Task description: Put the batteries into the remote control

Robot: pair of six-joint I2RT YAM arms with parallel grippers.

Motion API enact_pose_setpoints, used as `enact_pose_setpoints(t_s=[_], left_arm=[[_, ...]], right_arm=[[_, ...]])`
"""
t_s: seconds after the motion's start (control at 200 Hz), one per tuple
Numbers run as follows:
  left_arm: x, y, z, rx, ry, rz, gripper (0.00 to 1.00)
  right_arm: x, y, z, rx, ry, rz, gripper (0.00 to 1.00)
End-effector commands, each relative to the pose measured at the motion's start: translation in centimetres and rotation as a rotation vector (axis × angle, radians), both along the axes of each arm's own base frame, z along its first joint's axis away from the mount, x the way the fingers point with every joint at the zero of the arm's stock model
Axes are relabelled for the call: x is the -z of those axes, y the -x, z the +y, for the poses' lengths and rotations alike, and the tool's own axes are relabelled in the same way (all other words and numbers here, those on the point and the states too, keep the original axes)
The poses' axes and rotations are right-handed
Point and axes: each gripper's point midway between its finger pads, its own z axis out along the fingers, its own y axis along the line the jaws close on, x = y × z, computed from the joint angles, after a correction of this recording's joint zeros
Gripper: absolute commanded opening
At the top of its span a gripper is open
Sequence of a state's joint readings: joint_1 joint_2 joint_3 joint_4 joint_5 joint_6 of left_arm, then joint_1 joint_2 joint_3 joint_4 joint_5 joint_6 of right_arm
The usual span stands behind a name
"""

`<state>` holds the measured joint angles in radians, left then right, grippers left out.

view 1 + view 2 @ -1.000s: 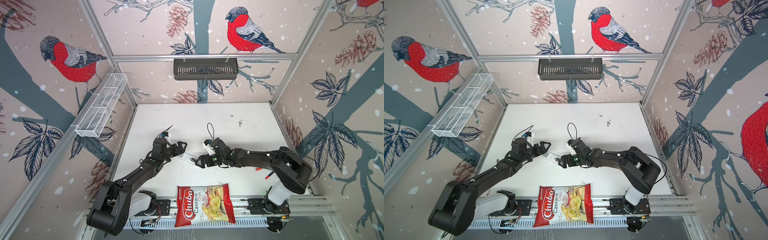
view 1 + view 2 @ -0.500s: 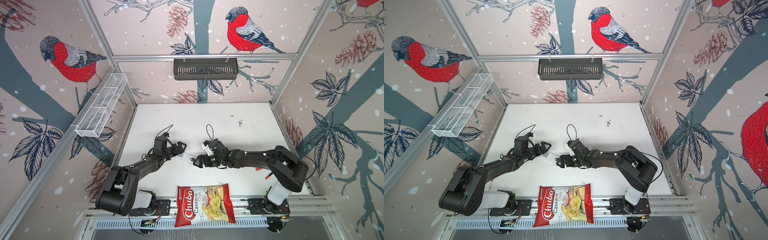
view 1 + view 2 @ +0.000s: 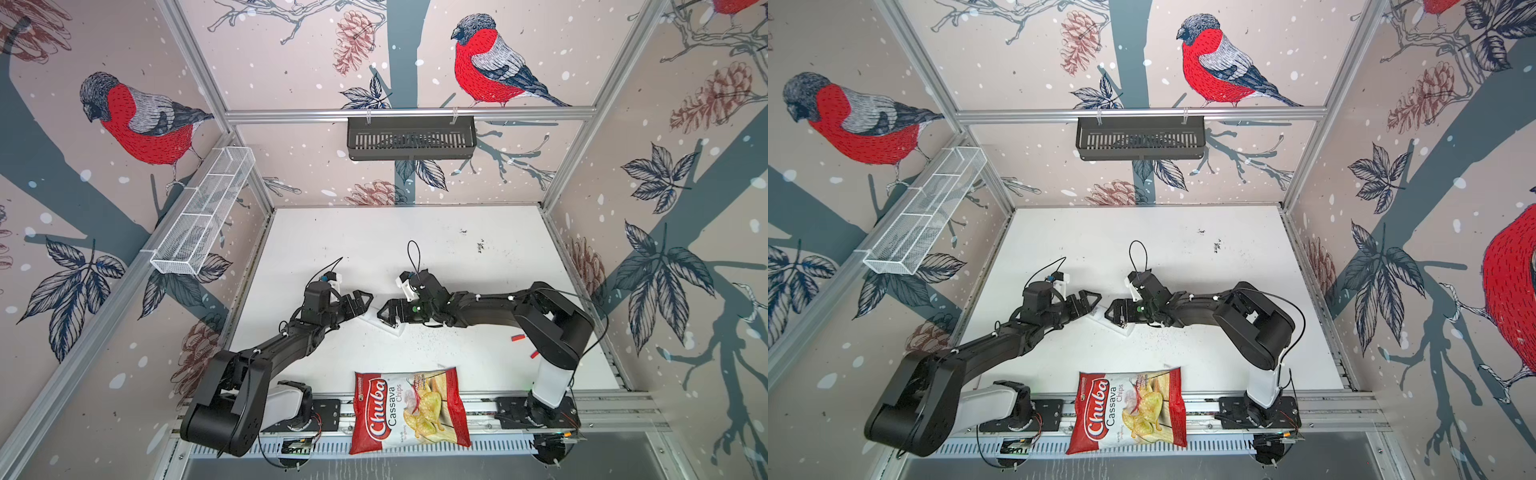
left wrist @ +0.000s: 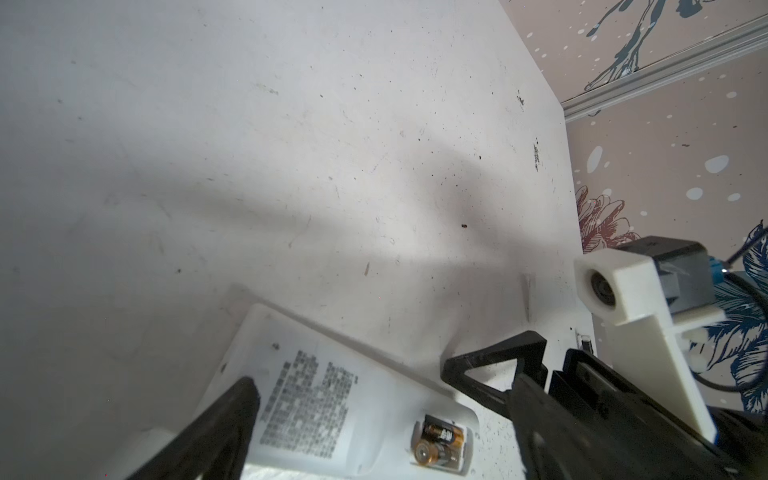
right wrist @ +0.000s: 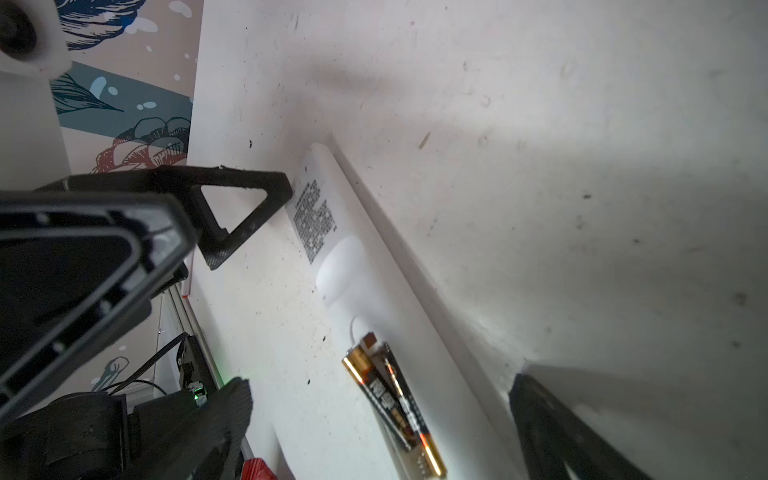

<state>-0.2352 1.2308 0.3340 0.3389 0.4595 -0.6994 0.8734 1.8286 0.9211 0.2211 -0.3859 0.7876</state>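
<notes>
Right wrist: batteries (image 5: 395, 409) between right gripper's (image 5: 378, 388) jaws

Bullfinch-and-pinecone wallpaper walls (image 3: 291, 62), aluminium frame (image 3: 407, 113), black slotted basket (image 3: 411, 139), white mesh tray (image 3: 203, 212), scuffed white tabletop (image 3: 374, 241)

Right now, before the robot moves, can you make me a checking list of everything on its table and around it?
Surface: white table, scuffed, with dark specks.
Job's things: remote control lies back-up between the hands; two batteries sit side by side in its open end compartment; no cover seen.
Clutter: Chuba cassava chips bag lies over the front rail; two small red bits near the right arm.
Hands: left hand and right hand are both open and empty, facing each other at the remote.
Cables: a black cable rises from each wrist camera, clear of the remote.
Surroundings: black basket on the back rail, white mesh basket on the left wall, bird wallpaper.
</notes>
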Motion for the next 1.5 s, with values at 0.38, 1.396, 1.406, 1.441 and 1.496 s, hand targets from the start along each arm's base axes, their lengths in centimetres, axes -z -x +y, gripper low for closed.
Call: enact_pose_setpoints(t_s=[0.38, 1.396, 1.406, 1.441, 1.496], left_arm=[[-2.4, -2.6, 2.1, -0.108, -0.058, -0.110, 0.95], [0.7, 1.3, -0.1, 0.011, 0.047, 0.031, 0.95], [0.6, 1.3, -0.1, 0.009, 0.049, 0.029, 0.95], [0.6, 1.4, -0.1, 0.007, 0.053, 0.027, 0.95], [0.4, 1.5, -0.1, 0.005, 0.056, 0.021, 0.95]], right_arm=[[0.5, 4.5, -5.1, -0.029, 0.182, 0.002, 1.00], [1.8, 1.6, -2.3, -0.100, 0.038, 0.036, 0.99], [1.9, 1.5, -2.3, -0.099, 0.042, 0.037, 1.00], [2.1, 1.1, -2.5, -0.095, 0.059, 0.034, 1.00], [2.6, 0.7, -2.7, -0.089, 0.097, 0.028, 0.99]])
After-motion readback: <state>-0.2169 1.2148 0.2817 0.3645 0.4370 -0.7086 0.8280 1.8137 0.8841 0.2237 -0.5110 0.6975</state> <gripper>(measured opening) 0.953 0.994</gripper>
